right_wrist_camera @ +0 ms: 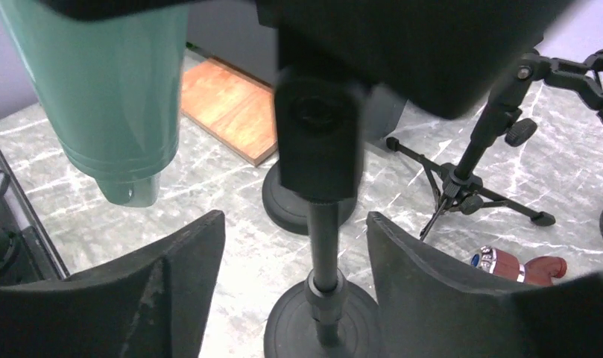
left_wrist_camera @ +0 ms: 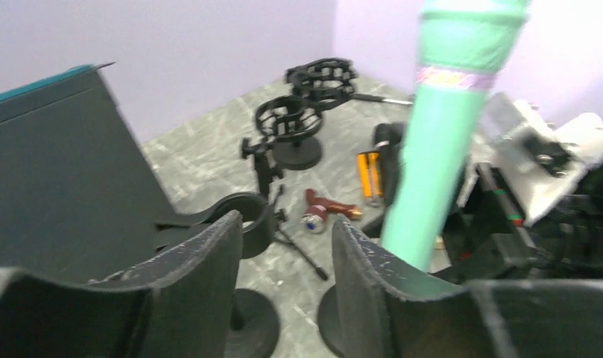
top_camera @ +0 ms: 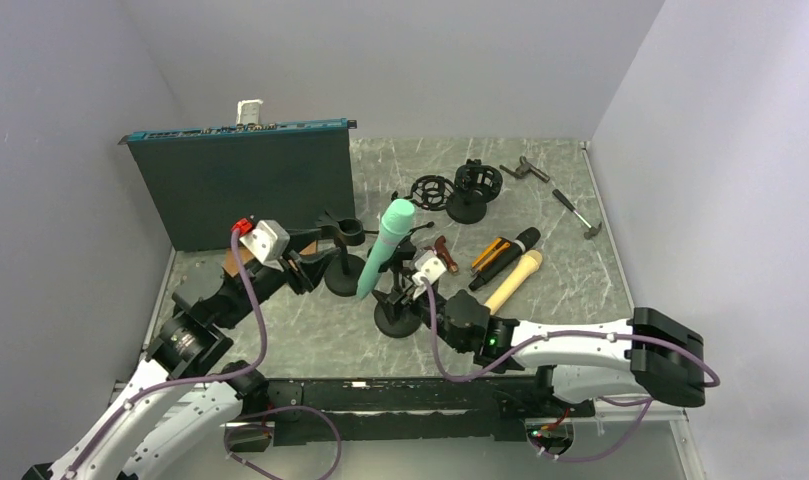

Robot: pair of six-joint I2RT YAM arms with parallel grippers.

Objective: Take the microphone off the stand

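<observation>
The teal microphone (top_camera: 387, 246) leans to the right in the clip of a black stand with a round base (top_camera: 397, 320). In the right wrist view its lower end (right_wrist_camera: 108, 97) hangs at the upper left. My right gripper (right_wrist_camera: 294, 221) is open, with its jaws on either side of the stand's pole (right_wrist_camera: 324, 231) and not touching it; it also shows in the top view (top_camera: 407, 295). My left gripper (left_wrist_camera: 287, 242) is open and empty, left of the microphone (left_wrist_camera: 432, 156) and in front of a second, empty stand clip (left_wrist_camera: 242, 220). In the top view my left gripper (top_camera: 305, 268) sits beside that stand.
A dark green panel (top_camera: 242, 185) stands at the back left, with a wooden block (right_wrist_camera: 235, 108) at its foot. Two loose microphones (top_camera: 510, 265), shock mounts (top_camera: 475, 188), a small tripod (right_wrist_camera: 473, 183) and a red-brown piece (right_wrist_camera: 522, 267) lie on the grey table.
</observation>
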